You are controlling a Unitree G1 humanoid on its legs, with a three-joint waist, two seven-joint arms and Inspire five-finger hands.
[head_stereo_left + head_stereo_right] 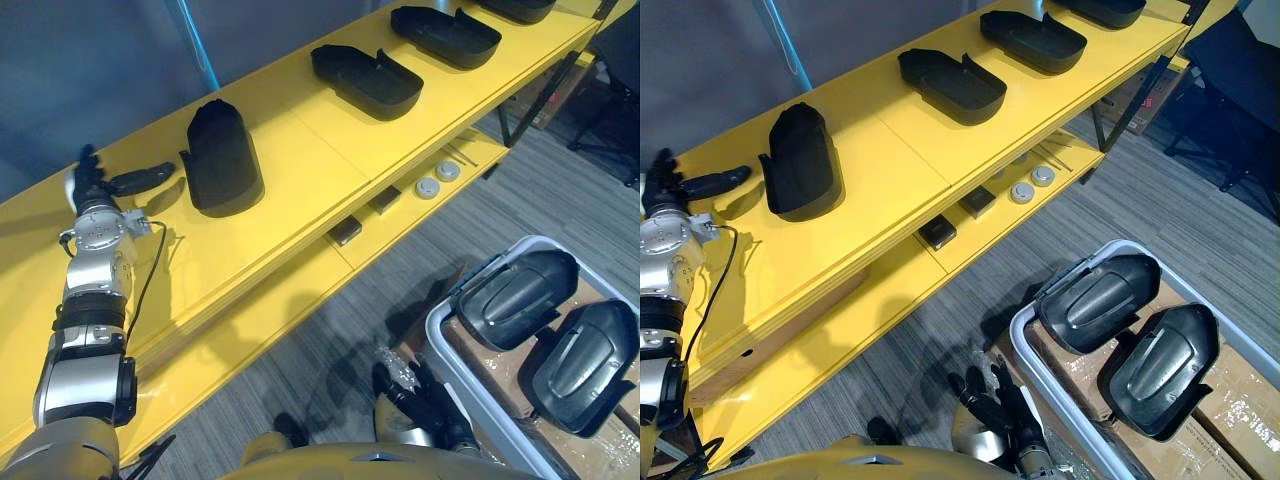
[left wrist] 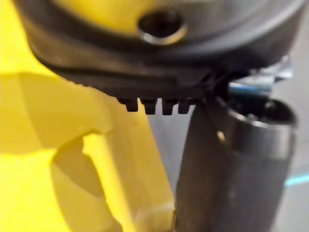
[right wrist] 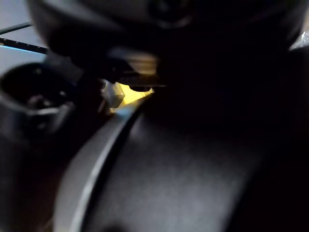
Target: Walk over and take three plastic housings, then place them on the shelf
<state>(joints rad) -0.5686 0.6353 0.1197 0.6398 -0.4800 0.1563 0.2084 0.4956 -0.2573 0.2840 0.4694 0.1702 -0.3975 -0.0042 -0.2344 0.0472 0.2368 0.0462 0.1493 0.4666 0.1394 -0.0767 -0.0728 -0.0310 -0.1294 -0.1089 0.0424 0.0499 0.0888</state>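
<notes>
The left hand (image 1: 90, 185) hovered above the yellow shelf (image 1: 300, 170), fingers and thumb stretched out and loose, grasping nothing. Just beyond its thumb, near but apart from it, a black housing (image 1: 222, 155) lay dome-up on the shelf. Farther along the shelf from that hand, three more housings sat in a row, hollow side up: one (image 1: 367, 80), then another (image 1: 445, 35), then the last (image 1: 515, 8) at the far end. The right hand (image 1: 992, 405) hung low, well away from the shelf, its fingers spread and relaxed with nothing visibly in them; its own wrist view showed little but a dark curved surface that I could not identify. Just beside that hand, on its outer side, stood a pale bin (image 1: 470, 390) holding two housings, one (image 1: 520, 295) nearer the shelf and one (image 1: 585, 360) farther from it, touching each other and lying on cardboard. On the lower shelf board, below and beyond the left hand, lay two small round discs (image 1: 428, 187) and two dark blocks (image 1: 345, 232).
</notes>
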